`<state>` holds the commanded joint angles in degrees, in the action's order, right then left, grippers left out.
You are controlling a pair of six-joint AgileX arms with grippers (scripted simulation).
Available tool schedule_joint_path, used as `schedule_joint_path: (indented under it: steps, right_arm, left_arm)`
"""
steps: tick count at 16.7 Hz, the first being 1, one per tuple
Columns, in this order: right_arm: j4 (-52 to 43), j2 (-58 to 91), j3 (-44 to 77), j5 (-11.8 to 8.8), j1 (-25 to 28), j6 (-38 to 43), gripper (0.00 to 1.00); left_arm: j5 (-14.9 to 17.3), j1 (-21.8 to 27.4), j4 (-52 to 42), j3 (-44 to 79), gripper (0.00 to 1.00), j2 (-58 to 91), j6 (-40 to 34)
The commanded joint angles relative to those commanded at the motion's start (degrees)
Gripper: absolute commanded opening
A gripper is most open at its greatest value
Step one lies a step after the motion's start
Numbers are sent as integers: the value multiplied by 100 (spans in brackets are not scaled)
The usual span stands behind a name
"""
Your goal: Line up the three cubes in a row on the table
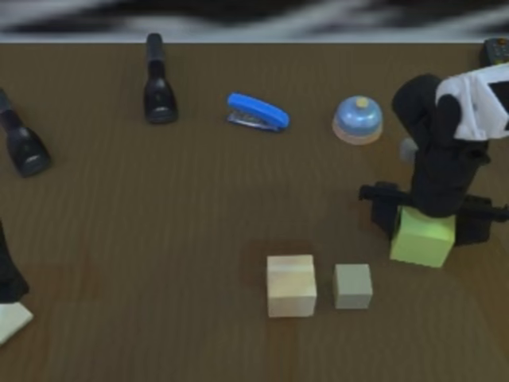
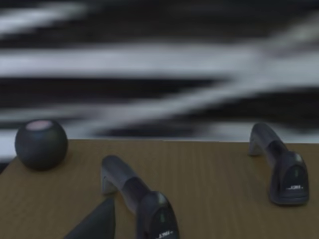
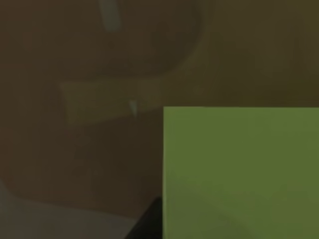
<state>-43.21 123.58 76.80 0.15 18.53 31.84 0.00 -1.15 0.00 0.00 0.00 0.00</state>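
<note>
Three cubes stand on the dark wood-grain table (image 1: 159, 239). The cream cube (image 1: 291, 285) and the small grey-olive cube (image 1: 353, 286) sit side by side near the front. To their right and slightly farther back is the lime-green cube (image 1: 423, 239), turned a little. My right gripper (image 1: 429, 219) comes down over it, shut on it, with a dark finger against each side. In the right wrist view the lime-green cube (image 3: 241, 174) fills one corner, with a dark finger (image 3: 149, 221) against its edge. My left gripper (image 1: 9, 280) is parked at the table's left edge.
Along the back lie two black handheld scanners (image 1: 159, 83) (image 1: 22, 143), a blue stapler (image 1: 258, 112) and a blue call bell (image 1: 357, 119). A dark remote (image 1: 495, 52) sits at the back right corner. The left wrist view shows the scanners (image 2: 144, 204) (image 2: 281, 167) and a dark ball (image 2: 41, 144).
</note>
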Motion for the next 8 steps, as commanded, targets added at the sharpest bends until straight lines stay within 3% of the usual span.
schedule_joint_path:
  steps: [2,8]
  right_arm:
    - [0,0,0,0,0,0,2]
    - [0,0,0,0,0,0,0]
  left_arm:
    - [0,0,0,0,100,0,0]
    - [0,0,0,0,100,0,0]
